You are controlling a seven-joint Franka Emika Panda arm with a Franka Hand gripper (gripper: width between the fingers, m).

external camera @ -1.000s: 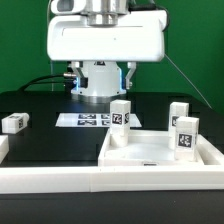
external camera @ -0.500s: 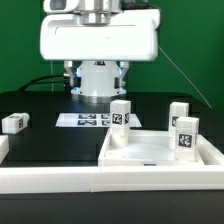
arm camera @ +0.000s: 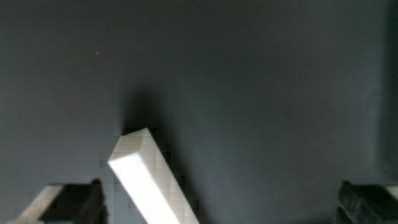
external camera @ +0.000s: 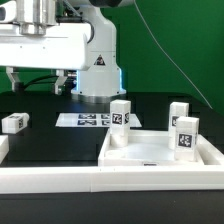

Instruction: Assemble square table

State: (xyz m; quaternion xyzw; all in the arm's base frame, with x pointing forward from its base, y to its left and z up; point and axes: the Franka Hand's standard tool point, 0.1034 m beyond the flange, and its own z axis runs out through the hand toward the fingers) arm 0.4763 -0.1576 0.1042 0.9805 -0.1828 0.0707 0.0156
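Note:
The square table's white slab lies at the front on the exterior view's right. Three tagged white legs stand upright on it: one at its far-left corner and two on its right side. A fourth leg lies loose on the black table at the far left. My gripper hangs open high above that left area, holding nothing. In the wrist view the gripper is open over the dark table. A slanted white bar lies below it, close to one fingertip. Which part that bar is I cannot tell.
The marker board lies flat mid-table in front of the robot base. A long white border rail runs along the front edge, with a white block at its left end.
The gripper has swung from above the table's middle toward the exterior view's left. Its jaws have stayed open. The slab and legs have not moved.

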